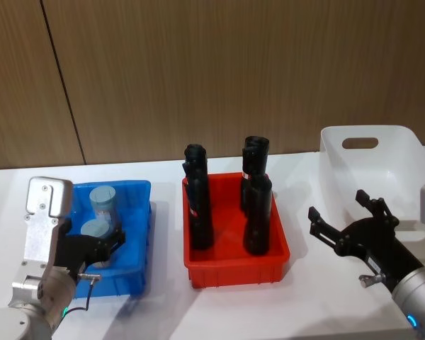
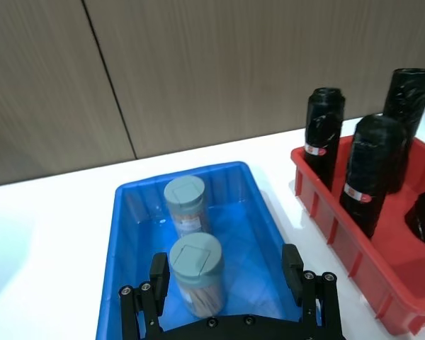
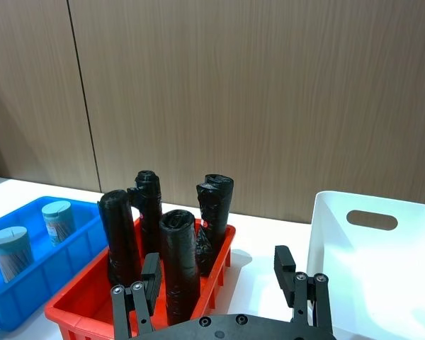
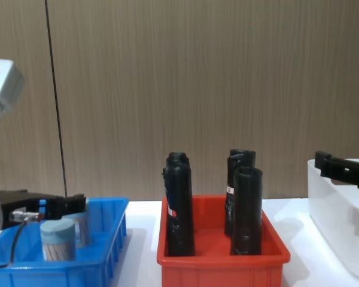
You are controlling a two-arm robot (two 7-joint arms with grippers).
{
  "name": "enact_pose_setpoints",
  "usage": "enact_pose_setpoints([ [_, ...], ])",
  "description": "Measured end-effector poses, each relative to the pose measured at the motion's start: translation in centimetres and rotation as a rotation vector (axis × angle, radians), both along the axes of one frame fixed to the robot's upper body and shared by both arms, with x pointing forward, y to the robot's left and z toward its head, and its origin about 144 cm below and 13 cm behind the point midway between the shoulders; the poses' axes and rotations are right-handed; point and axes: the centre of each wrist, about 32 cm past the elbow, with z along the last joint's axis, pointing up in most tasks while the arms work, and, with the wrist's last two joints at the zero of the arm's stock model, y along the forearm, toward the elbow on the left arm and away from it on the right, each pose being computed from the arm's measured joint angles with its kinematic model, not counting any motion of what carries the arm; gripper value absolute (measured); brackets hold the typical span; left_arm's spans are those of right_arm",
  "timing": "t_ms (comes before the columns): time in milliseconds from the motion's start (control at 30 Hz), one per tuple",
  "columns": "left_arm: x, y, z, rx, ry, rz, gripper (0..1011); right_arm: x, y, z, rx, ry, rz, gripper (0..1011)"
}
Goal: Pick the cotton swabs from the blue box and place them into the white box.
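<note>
Not one transfer is done, I judge: the white box (image 1: pixel 404 152) looks empty. Both cotton swab jars (image 2: pixel 185 204) stand in the blue box (image 2: pixel 177 175). The left hand (image 2: pixel 225 256), wide open, straddles the nearer jar (image 2: pixel 196 273) without gripping it. The right hand (image 1: pixel 336 204) hangs open and empty near the white box.

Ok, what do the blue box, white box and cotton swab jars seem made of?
The blue box: moulded plastic, glossy, with ribbed sides. The white box: smooth plastic, slightly translucent-looking, with a cut-out handle. The cotton swabs: clear jars, probably plastic, sticks showing through; matte grey lids, likely plastic too.
</note>
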Motion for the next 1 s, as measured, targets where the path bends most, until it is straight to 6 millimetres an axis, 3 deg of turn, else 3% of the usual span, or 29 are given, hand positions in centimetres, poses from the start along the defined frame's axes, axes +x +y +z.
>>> enact_pose_setpoints([
  [1000, 3.8, 3.2, -2.0, -0.060, 0.078, 0.017, 1004, 0.0, 0.0, 0.0, 0.000, 0.000, 0.000, 1002],
])
